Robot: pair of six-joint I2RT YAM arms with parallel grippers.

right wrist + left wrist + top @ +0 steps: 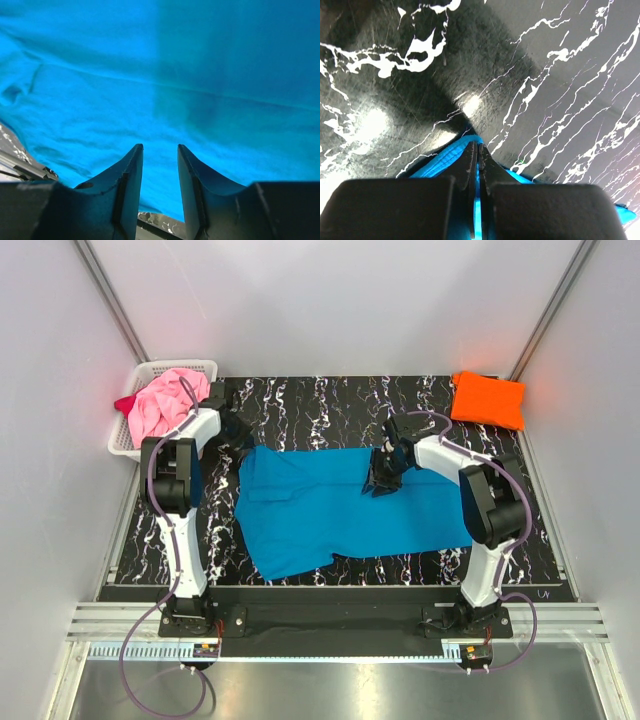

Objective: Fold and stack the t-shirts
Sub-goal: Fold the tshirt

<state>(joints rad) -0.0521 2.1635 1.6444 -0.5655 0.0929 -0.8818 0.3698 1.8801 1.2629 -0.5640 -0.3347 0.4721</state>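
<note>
Turquoise, soft t-shirt (350,505), looks limp and light, pinches best at edges: left gripper (477,150) jaws clamped on its far-left corner, right gripper (160,150) jaws apart over its middle.

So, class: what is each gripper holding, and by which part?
Left gripper pinches the turquoise t-shirt by its far left corner; right gripper, open over it, holds nothing.

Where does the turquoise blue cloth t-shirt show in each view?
Top external: turquoise blue cloth t-shirt spread flat, centre of frame.
Left wrist: a small fold at bottom centre.
Right wrist: fills nearly the whole frame.
Shared landmark: black white-veined tabletop.
</note>
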